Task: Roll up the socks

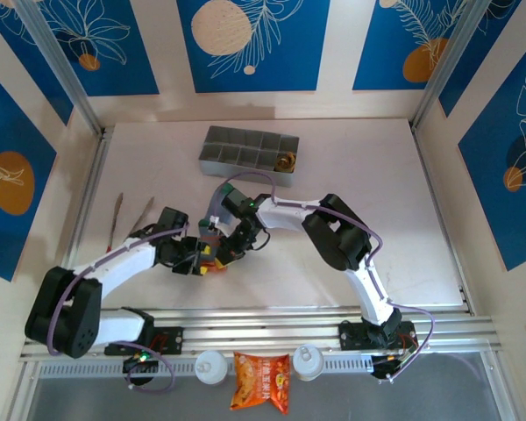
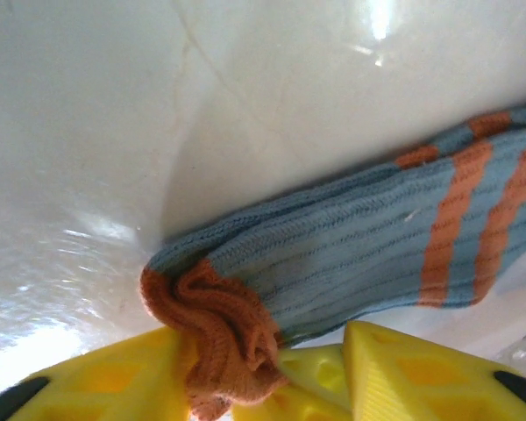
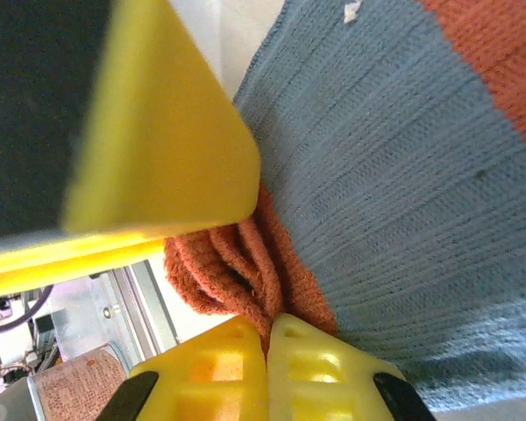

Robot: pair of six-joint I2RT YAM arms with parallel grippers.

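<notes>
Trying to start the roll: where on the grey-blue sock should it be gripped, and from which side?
Take the bunched orange end of the grey-blue sock, coming along its length from beyond that end. The folds make a thick ridge for fingers to close on, where the right gripper pinches it; the striped body looks thin and flat.

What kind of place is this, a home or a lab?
Probably a robot test cell, not a home: left arm and right arm bolted to an aluminium rail, printed blue wall panels in metal frames, a grey compartment tray.
</notes>
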